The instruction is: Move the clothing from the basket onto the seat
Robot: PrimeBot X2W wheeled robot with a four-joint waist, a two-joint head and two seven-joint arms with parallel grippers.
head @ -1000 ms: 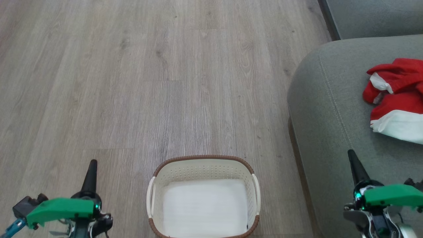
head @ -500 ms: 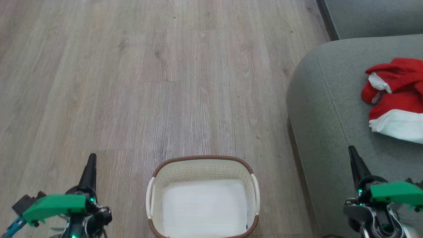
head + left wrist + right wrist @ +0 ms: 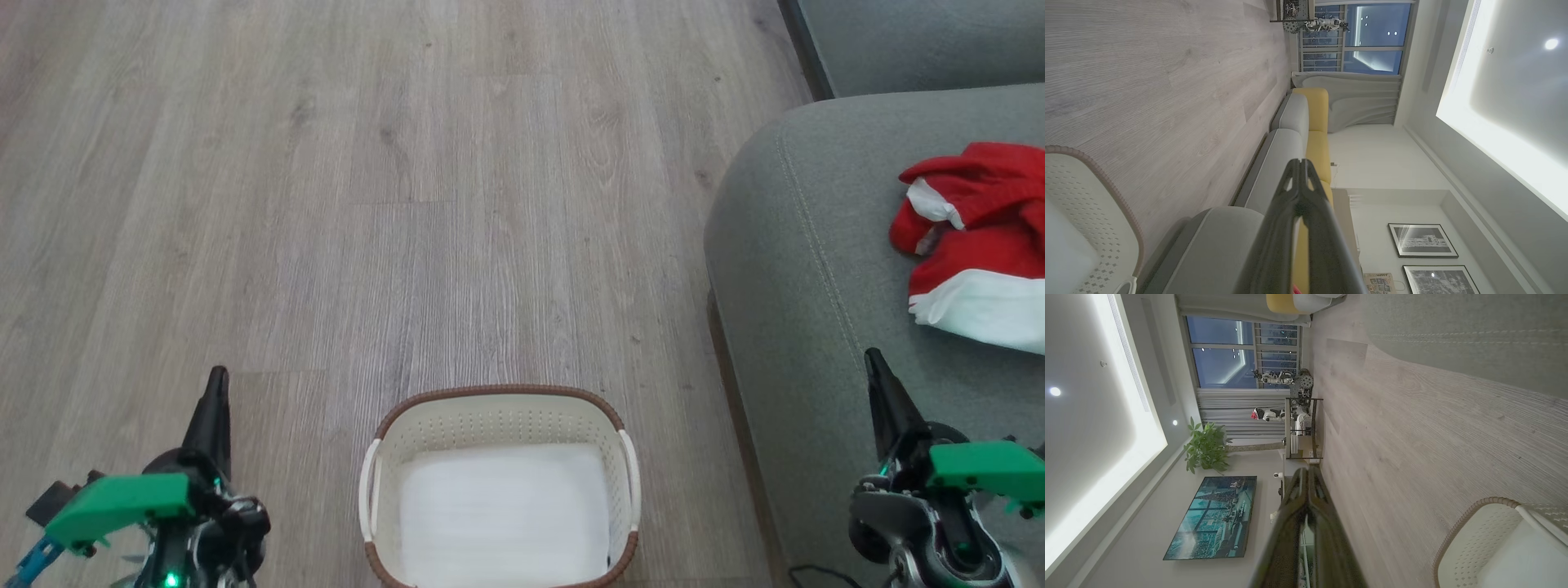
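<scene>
As we looked down from the head, the red-and-white clothing (image 3: 976, 237) lay crumpled on the grey-green seat (image 3: 800, 269) at our right. It was well apart from the oval basket (image 3: 498, 390), which stood on the wood floor (image 3: 408, 204) between our left gripper (image 3: 214, 400) and right gripper (image 3: 880, 384). In the left wrist view, we saw the left jaws pressed together. In the right wrist view, the right jaws likewise met at their tips, pinching nothing.
</scene>
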